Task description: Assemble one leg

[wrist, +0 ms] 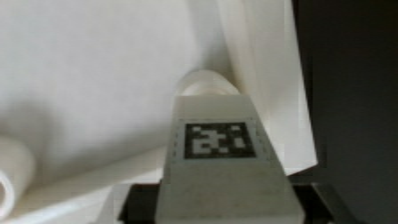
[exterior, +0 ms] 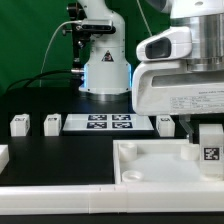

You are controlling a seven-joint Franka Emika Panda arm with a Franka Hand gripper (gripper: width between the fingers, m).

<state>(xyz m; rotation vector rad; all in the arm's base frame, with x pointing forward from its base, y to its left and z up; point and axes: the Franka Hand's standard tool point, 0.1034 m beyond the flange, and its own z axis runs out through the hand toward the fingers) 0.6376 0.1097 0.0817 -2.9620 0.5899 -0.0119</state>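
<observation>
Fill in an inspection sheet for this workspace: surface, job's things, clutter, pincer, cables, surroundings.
Surface: black table, marker board lying on it.
Job's things: leg held over the white panel; three loose legs lie apart on the table.
Clutter: nothing seen.
Pincer: pincer shut on the leg.
Cables: dark cable, likely, behind the table by the arm's base.
Surroundings: green backdrop.

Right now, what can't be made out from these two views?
Wrist view: the leg covers the panel beneath its tip, so socket and seating are hidden.
Wrist view: the jaws are cut off by the frame edge; only dark slivers show.
Exterior view: a white part is cut off by the exterior view's left edge and is unidentifiable.
Exterior view: the marker board tags are too small to read.
</observation>
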